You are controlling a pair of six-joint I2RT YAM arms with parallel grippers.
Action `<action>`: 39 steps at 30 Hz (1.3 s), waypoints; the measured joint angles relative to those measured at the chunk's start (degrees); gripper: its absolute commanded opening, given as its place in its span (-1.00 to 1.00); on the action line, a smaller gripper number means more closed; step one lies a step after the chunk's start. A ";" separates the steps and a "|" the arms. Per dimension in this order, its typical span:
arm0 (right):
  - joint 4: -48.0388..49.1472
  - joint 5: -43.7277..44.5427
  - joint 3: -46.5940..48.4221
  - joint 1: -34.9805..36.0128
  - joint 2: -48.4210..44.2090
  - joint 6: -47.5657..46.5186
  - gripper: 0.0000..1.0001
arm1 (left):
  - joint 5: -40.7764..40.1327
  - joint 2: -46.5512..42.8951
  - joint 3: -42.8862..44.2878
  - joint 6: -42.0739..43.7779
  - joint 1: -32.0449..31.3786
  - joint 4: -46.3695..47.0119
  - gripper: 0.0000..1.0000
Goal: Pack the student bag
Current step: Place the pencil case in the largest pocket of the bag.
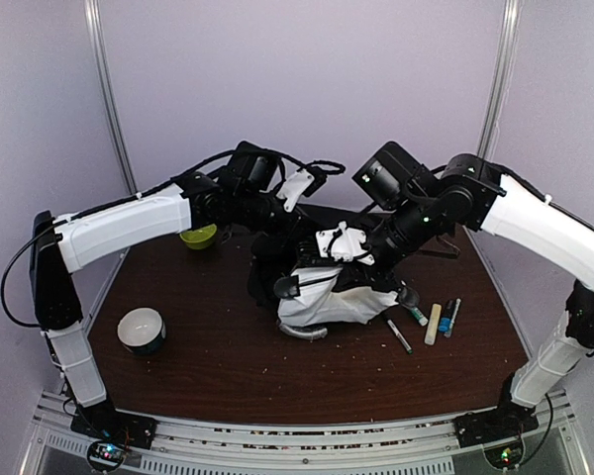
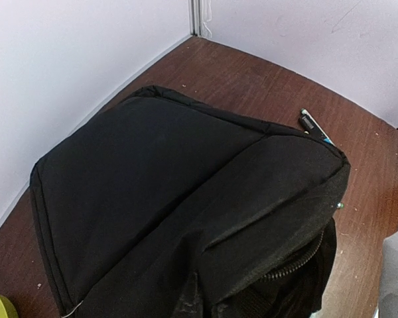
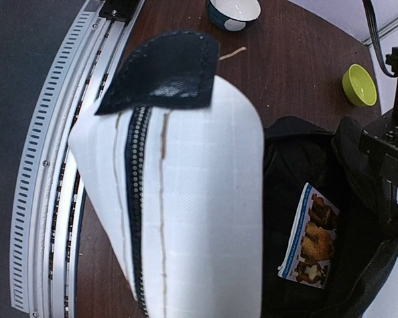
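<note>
The student bag (image 1: 265, 285) is seen lying in the middle of the brown surface (image 1: 208, 376), between the two arms, with its grey handle (image 1: 307, 332) turned toward the near edge. In the left wrist view its flat black front panel fills most of the picture. In the right wrist view its opening is shown unzipped, and a printed packet (image 3: 310, 235) with food pictures is seen inside.

A white pouch (image 1: 337, 305) with a black zipper is found at the bag's near right side, just below the right arm (image 1: 544, 223). In the right wrist view it is held close before the camera, and the jaws are covered by it, but they are clamped on it. The left arm (image 1: 129, 226) is reached over the bag's far left side; the state of its jaws cannot be told.

Several pens (image 1: 434, 322) are laid just right of the bag. A green bowl (image 1: 198, 236) is placed at the far left and a white bowl (image 1: 142, 330) at the near left, well apart from the bag.
</note>
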 measured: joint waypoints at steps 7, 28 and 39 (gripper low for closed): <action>1.38 4.02 2.47 0.98 0.63 -1.46 -1.00 | 2.69 0.00 1.60 -0.37 1.36 -1.99 -1.00; 18.36 14.82 0.46 3.96 6.38 -13.60 -1.00 | 9.16 0.00 4.57 -2.80 5.07 -4.04 -1.00; 27.87 21.88 -6.08 2.45 8.39 -19.43 -1.00 | 9.92 0.00 5.18 -2.71 5.42 -6.91 -1.00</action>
